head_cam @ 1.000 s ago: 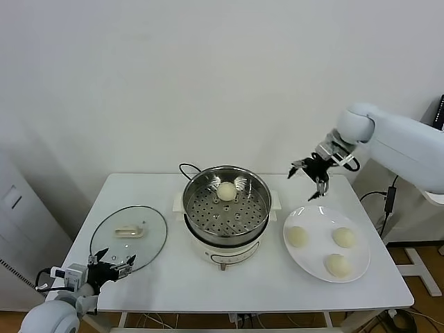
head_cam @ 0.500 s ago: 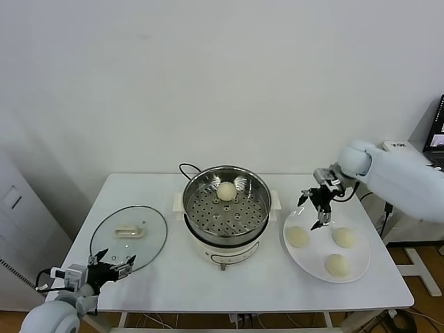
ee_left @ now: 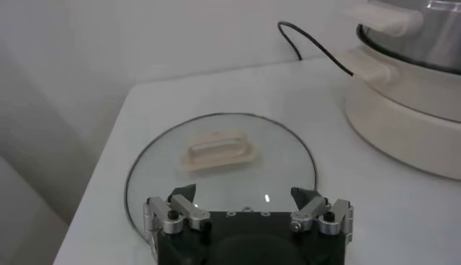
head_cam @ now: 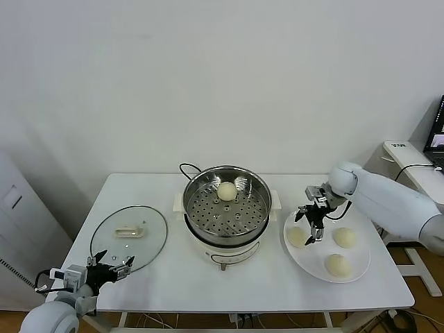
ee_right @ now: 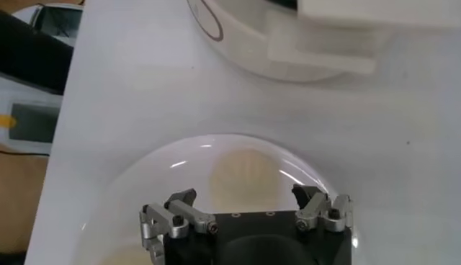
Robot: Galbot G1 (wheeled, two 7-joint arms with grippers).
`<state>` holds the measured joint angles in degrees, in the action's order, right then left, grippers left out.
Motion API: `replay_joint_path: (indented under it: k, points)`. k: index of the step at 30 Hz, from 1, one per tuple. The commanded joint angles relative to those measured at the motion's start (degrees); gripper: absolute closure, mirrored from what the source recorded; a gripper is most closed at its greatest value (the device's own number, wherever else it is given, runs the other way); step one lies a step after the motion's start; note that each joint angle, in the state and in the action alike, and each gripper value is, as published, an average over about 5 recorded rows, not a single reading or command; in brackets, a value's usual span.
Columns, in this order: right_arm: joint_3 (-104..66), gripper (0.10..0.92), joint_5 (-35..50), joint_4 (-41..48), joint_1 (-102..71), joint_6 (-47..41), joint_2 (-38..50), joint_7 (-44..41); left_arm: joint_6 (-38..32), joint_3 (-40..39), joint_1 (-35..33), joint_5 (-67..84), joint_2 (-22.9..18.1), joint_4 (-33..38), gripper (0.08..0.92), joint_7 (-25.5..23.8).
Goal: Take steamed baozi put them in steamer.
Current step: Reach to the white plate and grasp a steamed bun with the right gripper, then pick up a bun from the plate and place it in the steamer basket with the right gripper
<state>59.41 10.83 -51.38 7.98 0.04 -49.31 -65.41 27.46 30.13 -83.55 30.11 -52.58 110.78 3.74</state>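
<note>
The steel steamer [head_cam: 226,208] stands on its white pot base at the table's middle and holds one baozi [head_cam: 226,190] at its back. Three more baozi lie on the white plate [head_cam: 357,267] to its right: one at the plate's left [head_cam: 297,236], one at the back right [head_cam: 344,237] and one at the front [head_cam: 338,265]. My right gripper [head_cam: 309,225] is open and hangs just above the left baozi, which shows between its fingers in the right wrist view [ee_right: 245,180]. My left gripper [head_cam: 111,266] is open and empty near the table's front left corner.
The round glass lid [head_cam: 129,234] with a cream handle lies flat at the table's left, just beyond my left gripper; it also shows in the left wrist view [ee_left: 220,162]. A black cord [head_cam: 186,168] runs behind the steamer. The pot's side handle [ee_right: 321,52] is close to the plate.
My right gripper has come down and forward from above the table's back right to just over the plate's left baozi. The left arm has not moved.
</note>
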Motion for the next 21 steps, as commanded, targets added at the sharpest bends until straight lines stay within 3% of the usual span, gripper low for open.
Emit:
replay_joint_path:
  k: [1,5,13,21]
  points:
    - [-4.4,0.226,-1.9,4.3,-4.0,-0.7,-2.0,0.6,-0.1,0.0,-0.1,-0.1,-0.1,0.0,0.177,-0.1]
    - [-5.3,0.294,-2.1,4.5,-4.6,-0.6,-2.2,0.6,-0.1,0.0,-0.1,-0.1,0.0,0.1,0.177,-0.2]
    - [-5.5,0.507,-1.8,3.0,-4.1,-0.4,-1.6,0.6,0.1,0.0,0.0,-0.1,-0.1,0.3,0.177,-0.1]
    - [4.6,0.561,4.4,-4.3,6.6,-1.9,2.7,-0.8,0.3,0.1,0.0,-0.1,-0.2,0.9,0.177,0.1]
